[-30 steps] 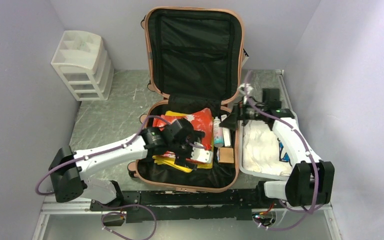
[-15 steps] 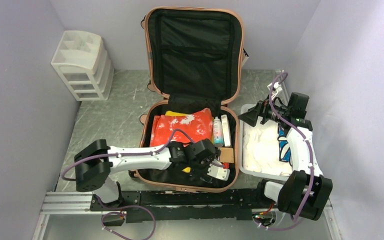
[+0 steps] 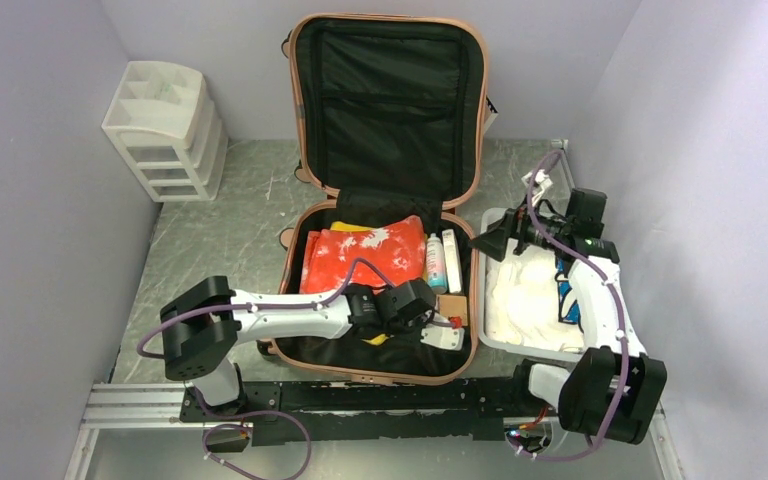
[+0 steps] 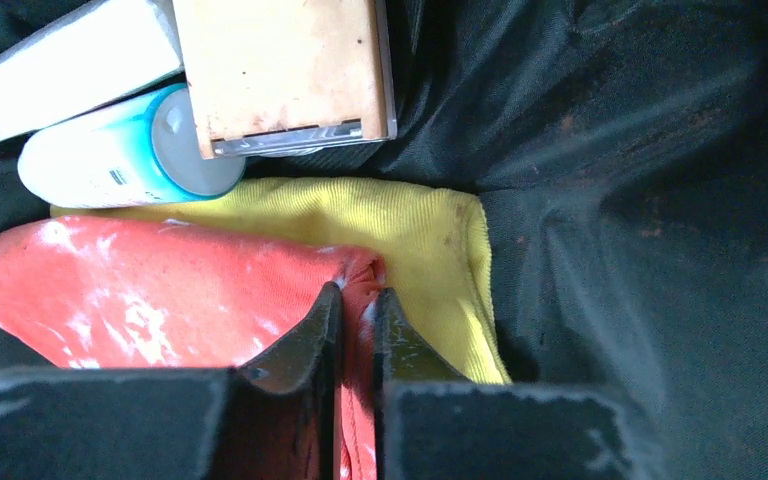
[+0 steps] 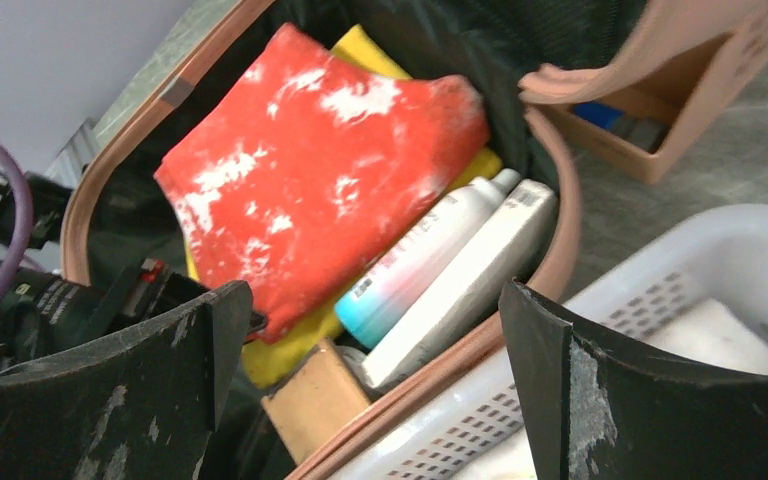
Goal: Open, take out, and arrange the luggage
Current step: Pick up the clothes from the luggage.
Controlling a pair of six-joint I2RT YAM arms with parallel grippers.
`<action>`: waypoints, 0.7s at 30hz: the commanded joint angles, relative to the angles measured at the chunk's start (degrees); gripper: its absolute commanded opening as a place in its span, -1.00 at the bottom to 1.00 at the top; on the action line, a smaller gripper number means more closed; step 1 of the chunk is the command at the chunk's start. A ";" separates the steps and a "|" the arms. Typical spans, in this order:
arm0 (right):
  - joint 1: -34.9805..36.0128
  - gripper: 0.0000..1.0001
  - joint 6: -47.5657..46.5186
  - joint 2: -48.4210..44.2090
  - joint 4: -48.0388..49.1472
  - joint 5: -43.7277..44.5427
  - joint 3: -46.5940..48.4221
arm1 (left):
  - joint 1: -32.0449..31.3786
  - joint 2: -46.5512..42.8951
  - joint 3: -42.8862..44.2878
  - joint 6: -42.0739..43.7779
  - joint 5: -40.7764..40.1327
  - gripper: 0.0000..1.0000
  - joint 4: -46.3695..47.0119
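A: Grey marbled table (image 3: pixel 220 230), lilac walls on three sides. Where's the luggage (image 3: pixel 390 100)?
B: Mid-table, lying open. It has a salmon-pink shell, rounded corners and black lining. The lid stands upright toward the back wall; the base lies flat just ahead of the arms.
A: What's in the base?
B: Red cloth (image 3: pixel 365 255) with white blotches lies over a yellow cloth (image 4: pixel 430 230). To their right are a bottle (image 3: pixel 436 262), a white box (image 3: pixel 451 260) and a tan box (image 4: pixel 280 60).
A: Left gripper (image 4: pixel 357 292)?
B: Down in the base's near right part, fingers clenched on the red cloth's corner.
A: Right gripper (image 3: pixel 482 241)?
B: It hangs over the far corner of a white basket (image 3: pixel 500 342) just beside the luggage's right side. Its fingers are spread wide with nothing between them.
A: Anything else?
B: White drawers (image 3: pixel 165 130) at the far left.
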 commanded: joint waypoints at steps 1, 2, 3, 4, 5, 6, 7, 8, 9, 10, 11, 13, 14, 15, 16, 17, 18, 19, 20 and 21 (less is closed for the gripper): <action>7.47 0.99 -6.49 0.95 -8.09 4.80 5.29 | 3.31 -0.84 2.58 -1.84 -1.71 -0.90 2.59; 9.98 1.00 -6.91 1.60 -9.66 6.52 6.43 | 4.62 -1.36 2.88 -2.48 -0.88 -0.90 2.37; 12.40 0.99 -6.55 2.36 -11.02 7.77 7.44 | 6.07 -2.21 3.08 -3.11 0.54 -0.90 2.01; 14.58 0.99 -5.80 3.30 -12.02 8.39 8.31 | 7.69 -2.88 3.31 -3.68 2.24 -0.90 1.76; 16.40 1.00 -4.61 4.34 -12.87 8.50 9.16 | 9.33 -3.78 3.38 -4.35 3.96 -0.90 1.65; 17.43 0.99 -3.54 5.69 -13.80 8.18 10.05 | 10.75 -4.67 3.35 -4.91 5.31 -0.90 1.67; 18.08 1.00 -2.39 7.46 -14.43 7.56 10.80 | 12.32 -5.73 3.09 -5.48 6.77 -0.90 1.82; 18.47 0.99 -0.61 8.76 -14.79 7.25 11.45 | 13.71 -6.90 2.87 -6.18 8.49 -0.90 2.20; 18.89 1.00 1.71 9.96 -14.67 7.55 11.87 | 15.10 -7.98 2.49 -6.82 10.23 -0.90 2.69; 19.29 1.00 4.39 11.06 -14.41 8.03 12.28 | 16.53 -9.22 2.13 -7.43 11.45 -0.90 3.21; 19.57 1.00 6.48 12.06 -14.07 8.07 12.59 | 17.59 -10.32 1.70 -8.00 12.56 -0.90 3.74; 20.15 0.99 12.23 13.24 -12.03 7.70 12.23 | 19.50 -12.59 0.73 -8.82 14.07 -0.90 4.84; 20.48 0.99 15.05 13.62 -10.27 7.39 11.72 | 20.30 -13.45 0.11 -9.21 14.70 -0.90 5.48; 21.11 0.99 17.93 14.09 -8.57 6.93 11.19 | 21.15 -14.25 -0.19 -9.64 15.23 -0.90 6.04; 21.93 0.99 20.21 14.63 -6.87 6.46 10.66 | 21.93 -14.67 -0.31 -10.14 15.83 -0.90 6.18; 22.86 0.99 22.39 15.33 -5.07 6.61 10.28 | 22.71 -14.83 -0.21 -10.65 16.25 -0.90 6.20; 23.80 0.99 24.27 16.05 -3.84 6.55 9.90 | 23.25 -14.99 -0.25 -11.01 16.54 -0.90 6.24; 24.55 0.99 25.65 16.97 -2.85 6.50 9.68 | 23.73 -15.22 -0.33 -11.36 16.90 -0.90 6.35; 25.32 0.99 26.64 18.05 -2.28 6.43 9.66 | 24.24 -15.48 -0.43 -11.82 17.00 -0.90 6.70; 26.03 0.99 27.33 19.29 -2.24 6.83 9.85 | 24.75 -15.67 -0.50 -12.36 17.13 -0.90 6.84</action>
